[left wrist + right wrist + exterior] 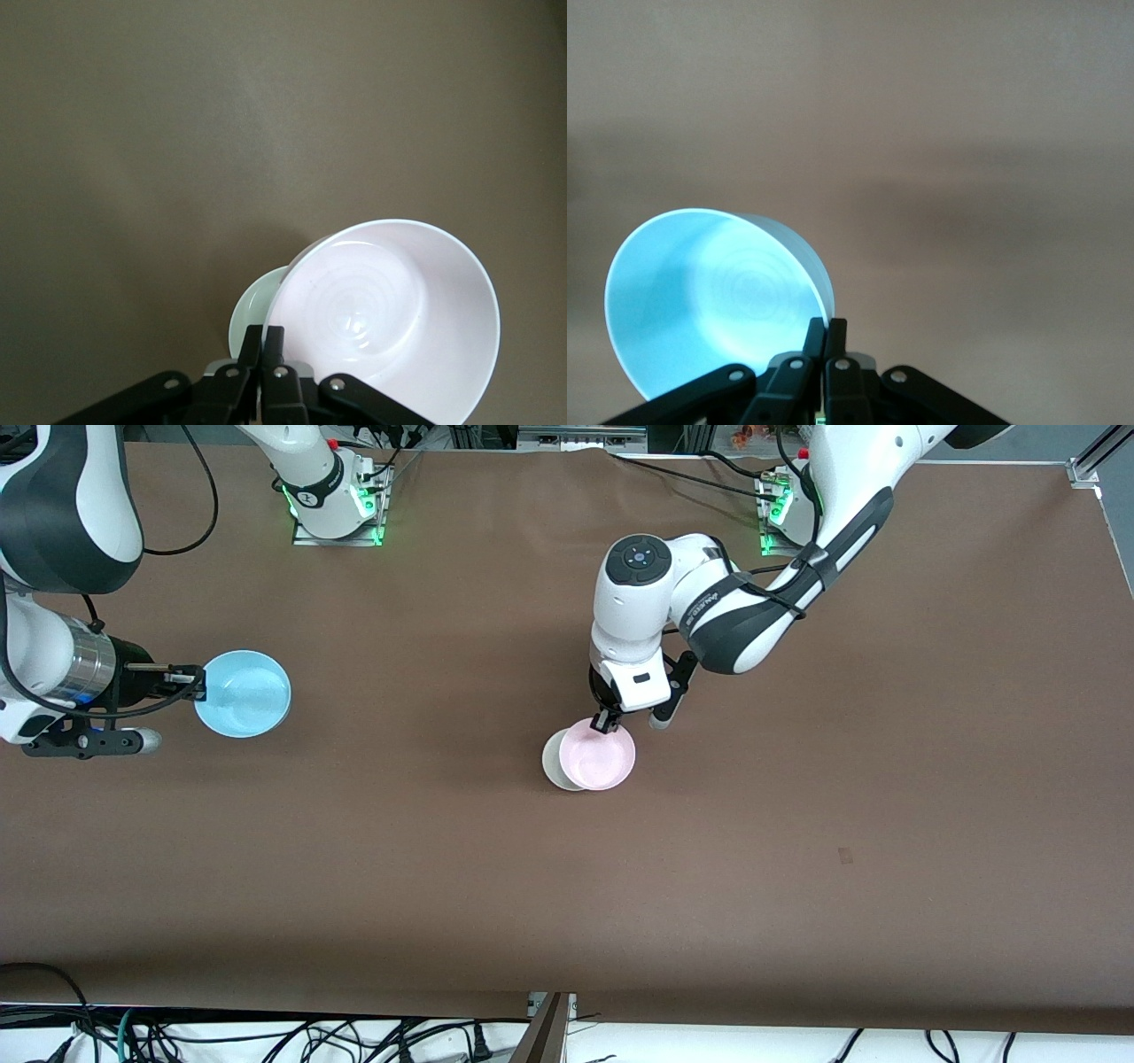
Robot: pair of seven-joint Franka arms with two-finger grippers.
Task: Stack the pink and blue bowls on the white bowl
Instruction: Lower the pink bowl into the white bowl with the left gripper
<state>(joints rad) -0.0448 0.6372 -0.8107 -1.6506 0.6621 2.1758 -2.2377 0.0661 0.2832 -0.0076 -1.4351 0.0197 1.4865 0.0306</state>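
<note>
So the left gripper (pixel 609 721) has its fingers pinched tight on the rim of the pink bowl (pixel 598 756), holding it tilted just over the white bowl (pixel 555 760), which peeks out underneath toward the right arm's end. The wrist points straight down and the forearm runs back up to its base. There's some small lettering on that forearm but I can't read it.

The right gripper (pixel 193 682) is clamped on the rim of the blue bowl (pixel 244 693), wrist pointing nearly straight down, over the brown table (pixel 797 850) at the right arm's end.
</note>
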